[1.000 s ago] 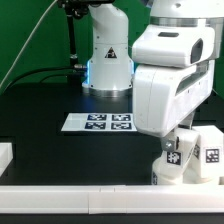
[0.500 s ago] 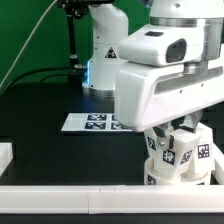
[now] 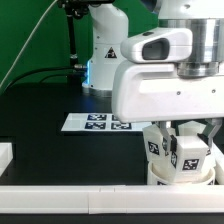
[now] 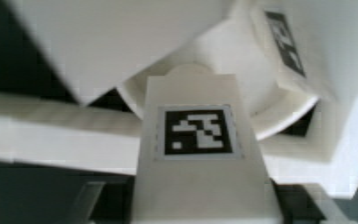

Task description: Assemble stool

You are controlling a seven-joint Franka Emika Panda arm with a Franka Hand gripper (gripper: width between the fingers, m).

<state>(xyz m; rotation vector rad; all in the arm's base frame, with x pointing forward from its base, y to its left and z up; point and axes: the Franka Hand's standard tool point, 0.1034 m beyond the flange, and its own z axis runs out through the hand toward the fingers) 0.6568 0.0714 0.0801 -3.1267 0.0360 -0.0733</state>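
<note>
At the exterior view's left the black table (image 3: 40, 110) lies bare apart from a white border block (image 3: 5, 155) at its near edge. In the middle lies the marker board (image 3: 98, 122), well clear of the work. At the right, near the front border, the gripper (image 3: 186, 140) pinches a tagged leg (image 3: 188, 150) upright over the round seat (image 3: 178, 172). I judge the leg partly seated, with the assembly unfinished. The other two legs already stand in the other sockets.
</note>
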